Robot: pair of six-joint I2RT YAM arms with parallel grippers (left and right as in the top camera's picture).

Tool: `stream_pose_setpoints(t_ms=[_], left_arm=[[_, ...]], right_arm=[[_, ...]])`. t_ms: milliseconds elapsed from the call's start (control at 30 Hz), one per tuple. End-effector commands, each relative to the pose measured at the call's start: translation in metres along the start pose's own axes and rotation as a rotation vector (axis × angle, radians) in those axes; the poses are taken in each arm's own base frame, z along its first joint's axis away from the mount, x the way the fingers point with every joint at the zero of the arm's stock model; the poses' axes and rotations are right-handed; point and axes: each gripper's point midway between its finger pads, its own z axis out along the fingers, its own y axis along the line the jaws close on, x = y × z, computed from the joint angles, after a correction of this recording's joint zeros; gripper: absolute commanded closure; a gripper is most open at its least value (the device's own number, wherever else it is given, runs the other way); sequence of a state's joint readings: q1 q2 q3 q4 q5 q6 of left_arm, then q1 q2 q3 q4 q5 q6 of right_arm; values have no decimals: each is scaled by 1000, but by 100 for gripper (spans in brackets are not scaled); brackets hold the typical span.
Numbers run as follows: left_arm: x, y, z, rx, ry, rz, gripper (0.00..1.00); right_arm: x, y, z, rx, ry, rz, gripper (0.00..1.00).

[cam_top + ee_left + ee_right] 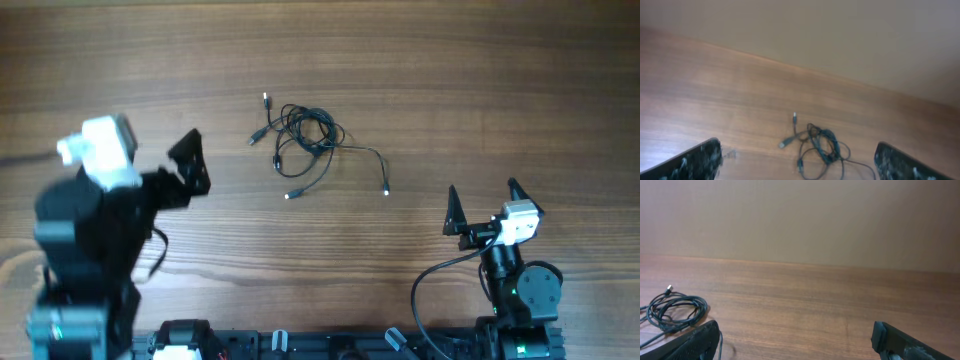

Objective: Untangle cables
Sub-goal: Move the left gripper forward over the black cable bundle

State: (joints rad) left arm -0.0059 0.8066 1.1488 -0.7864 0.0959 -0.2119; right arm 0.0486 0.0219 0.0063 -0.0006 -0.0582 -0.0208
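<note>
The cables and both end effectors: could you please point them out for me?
cables (305,135): overhead view, knotted middle of the bundle.
left end effector (196,162): overhead view, midway between its fingertips.
right end effector (482,186): overhead view, midway between its spread fingertips.

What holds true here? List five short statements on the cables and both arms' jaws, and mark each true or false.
1. The tangle of thin black cables lies on the brown wooden table, gripped by neither arm. True.
2. The right jaws are shut on a cable. False: they stand open and empty, apart from the cables.
3. The left jaws stand open. True.
4. Every plug end is buried in the tangle. False: several stick out, such as a silvery-tipped plug.
5. One loose strand trails out of the tangle toward the right arm's side. True.
</note>
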Motion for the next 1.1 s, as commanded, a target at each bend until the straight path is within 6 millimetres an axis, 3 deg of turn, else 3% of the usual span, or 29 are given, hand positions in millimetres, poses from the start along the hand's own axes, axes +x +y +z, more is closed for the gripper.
stream_pose_setpoints(t_ms=[0, 133, 200, 300, 333, 367, 400, 500, 633, 1067], left_arm=[[-9, -21, 23, 67, 193, -34, 0], [4, -27, 70, 108, 364, -74, 0], [27, -19, 94, 75, 475, -97, 0], [66, -6, 111, 21, 650, -134, 0], [75, -3, 115, 7, 691, -143, 25], [85, 1, 120, -7, 737, -153, 76], [93, 3, 123, -18, 772, -161, 96], [117, 10, 128, -53, 879, -183, 96], [132, 15, 132, -72, 938, -198, 96], [186, 7, 135, -107, 1026, -241, 96]], right_arm=[[-4, -3, -1, 18, -17, -6, 0], [-4, -3, -1, 18, -18, -6, 0], [-4, -3, -1, 18, -18, -6, 0], [-4, -3, -1, 18, -17, -6, 0], [-4, -3, -1, 18, -17, -6, 0], [-4, -3, -1, 18, -18, -6, 0], [-4, -3, -1, 18, -17, -6, 0], [-4, -3, -1, 18, -18, -6, 0], [-4, -3, -1, 18, -18, -6, 0], [-4, -3, -1, 18, -18, -6, 0]])
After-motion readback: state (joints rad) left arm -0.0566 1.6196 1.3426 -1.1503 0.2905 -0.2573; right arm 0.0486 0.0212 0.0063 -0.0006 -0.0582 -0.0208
